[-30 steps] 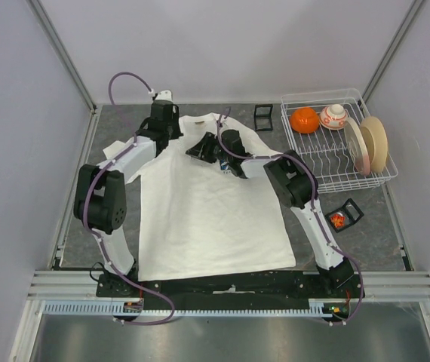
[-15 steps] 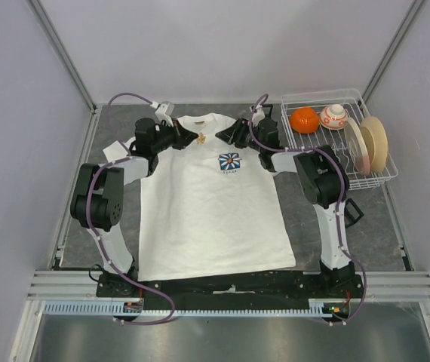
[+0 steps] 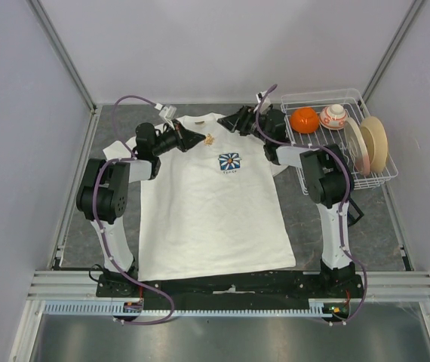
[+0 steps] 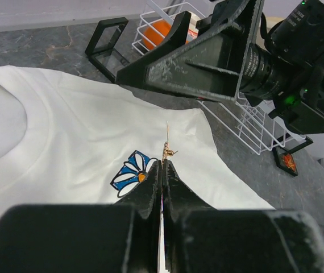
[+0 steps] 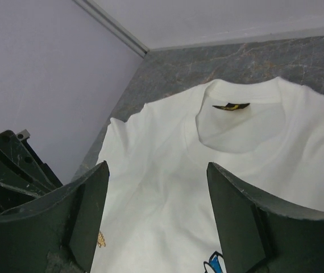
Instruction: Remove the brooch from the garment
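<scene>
Gold metal brooch (image 4: 166, 151): tiny, light, stiff, sharp pin; best gripped by its body. Closed left end effector (image 4: 163, 165) pinches it over the limp white garment (image 3: 207, 219), possibly already free. Right end effector (image 5: 156, 182) gapes, empty.

Pale lilac walls (image 3: 222, 45), grey marbled tabletop (image 3: 381, 235), aluminium frame posts (image 3: 62, 53) in the corners, soft even light.
</scene>
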### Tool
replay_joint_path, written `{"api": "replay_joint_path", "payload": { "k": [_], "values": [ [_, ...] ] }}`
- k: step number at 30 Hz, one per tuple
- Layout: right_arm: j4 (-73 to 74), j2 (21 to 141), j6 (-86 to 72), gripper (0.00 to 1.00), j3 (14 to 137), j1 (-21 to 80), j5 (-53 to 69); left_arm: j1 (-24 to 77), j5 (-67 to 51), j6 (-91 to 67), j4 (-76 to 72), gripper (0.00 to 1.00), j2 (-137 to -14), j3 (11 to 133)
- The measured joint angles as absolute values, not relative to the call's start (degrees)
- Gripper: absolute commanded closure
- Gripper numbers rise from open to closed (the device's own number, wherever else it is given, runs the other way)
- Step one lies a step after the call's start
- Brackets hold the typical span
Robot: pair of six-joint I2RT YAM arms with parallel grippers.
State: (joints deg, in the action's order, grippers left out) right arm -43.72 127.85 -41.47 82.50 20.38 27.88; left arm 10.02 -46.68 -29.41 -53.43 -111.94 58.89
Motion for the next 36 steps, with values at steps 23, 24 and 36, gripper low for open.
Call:
{"api": "replay_joint_path", "payload": {
  "k": [23,24,36],
  "values": [
    [-55.8,136.5,-53.2,0.33,87.7,20.9,40.3,10.0,-50.1,-36.5,-57.0,0.98,-114.8,59.2],
    [-56.1,136.5,-53.3,0.33,87.9,20.9,40.6,10.0,-50.1,-36.6,-57.2,0.98,-114.8,59.3],
    [-58.0,136.9,-55.2,0.35,88.1,21.3,43.7,10.0,-49.9,-36.7,-56.6,0.98,-114.8,59.5]
  ]
}}
